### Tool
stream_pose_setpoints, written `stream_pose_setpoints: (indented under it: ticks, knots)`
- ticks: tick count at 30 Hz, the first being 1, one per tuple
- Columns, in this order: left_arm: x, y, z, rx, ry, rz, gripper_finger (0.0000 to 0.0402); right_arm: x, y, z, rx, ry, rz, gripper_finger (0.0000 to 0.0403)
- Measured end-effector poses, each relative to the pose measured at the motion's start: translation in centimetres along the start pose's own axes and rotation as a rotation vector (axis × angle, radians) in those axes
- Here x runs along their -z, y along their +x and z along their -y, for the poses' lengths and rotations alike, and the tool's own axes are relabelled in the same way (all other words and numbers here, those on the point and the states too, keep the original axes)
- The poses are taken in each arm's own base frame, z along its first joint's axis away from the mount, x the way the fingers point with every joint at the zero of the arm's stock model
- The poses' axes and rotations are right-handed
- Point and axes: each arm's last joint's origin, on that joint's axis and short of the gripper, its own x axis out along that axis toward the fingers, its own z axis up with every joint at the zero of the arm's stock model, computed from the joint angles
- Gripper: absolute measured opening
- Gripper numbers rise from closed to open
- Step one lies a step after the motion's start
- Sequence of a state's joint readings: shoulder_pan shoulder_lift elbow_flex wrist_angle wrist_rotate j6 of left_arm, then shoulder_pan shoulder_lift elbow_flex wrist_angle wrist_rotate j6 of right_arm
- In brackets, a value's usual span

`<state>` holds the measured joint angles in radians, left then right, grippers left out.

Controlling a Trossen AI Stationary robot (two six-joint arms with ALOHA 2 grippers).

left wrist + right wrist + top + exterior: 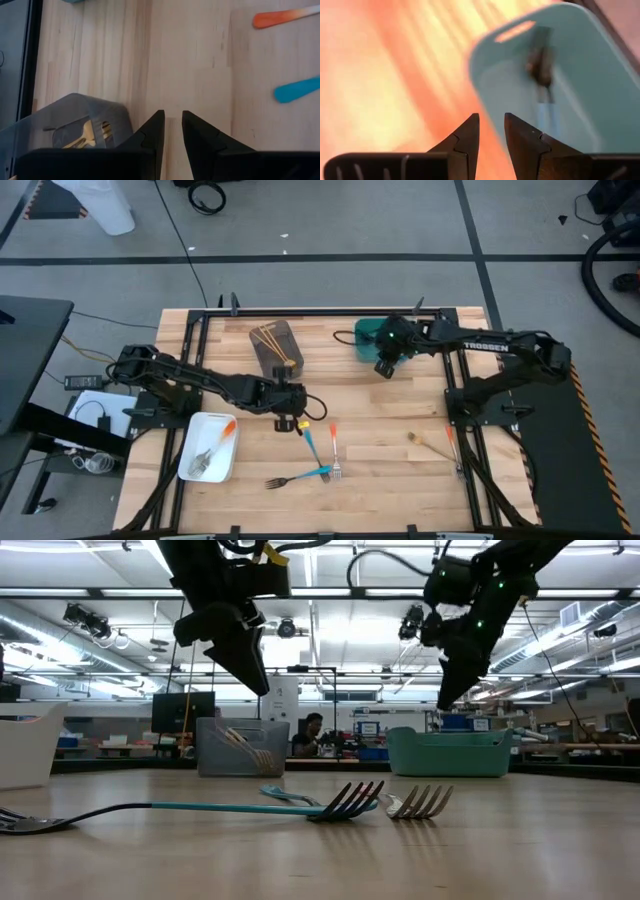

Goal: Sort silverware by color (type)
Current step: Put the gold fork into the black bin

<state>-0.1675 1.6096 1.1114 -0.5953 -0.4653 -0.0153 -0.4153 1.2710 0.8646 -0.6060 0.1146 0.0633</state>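
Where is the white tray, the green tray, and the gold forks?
white tray (pixel 196 432): high view, bare floor near its far corner.
teal tray (pixel 366 338): high view, left rim.
gold forks (pixel 272 340): high view, middle of the handles.

From here the room looks evenly bright, lit by long ceiling lamps (pixel 330 615) that glare white behind the arms in the low view, leaving them as dark silhouettes. My right wrist picture is smeared with motion blur and a warm orange cast, while the table (pixel 380 480) shows only soft shadows.
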Motion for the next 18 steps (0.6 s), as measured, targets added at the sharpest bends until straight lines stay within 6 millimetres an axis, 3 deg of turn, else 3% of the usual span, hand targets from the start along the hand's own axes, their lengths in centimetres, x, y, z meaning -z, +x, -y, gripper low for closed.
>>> stream_pose_setpoints:
  ticks: [12,18]
  knots:
    - [0.0,0.0,0.1,0.001,-0.024,0.001,0.0075,1.0,-1.4,-5.7,-0.145,-0.006,0.002,0.0103]
    - [0.0,-0.3,0.7,0.01,-0.008,0.007,0.0075,2.8,-2.1,-8.0,-0.169,0.004,-0.096,0.0103]
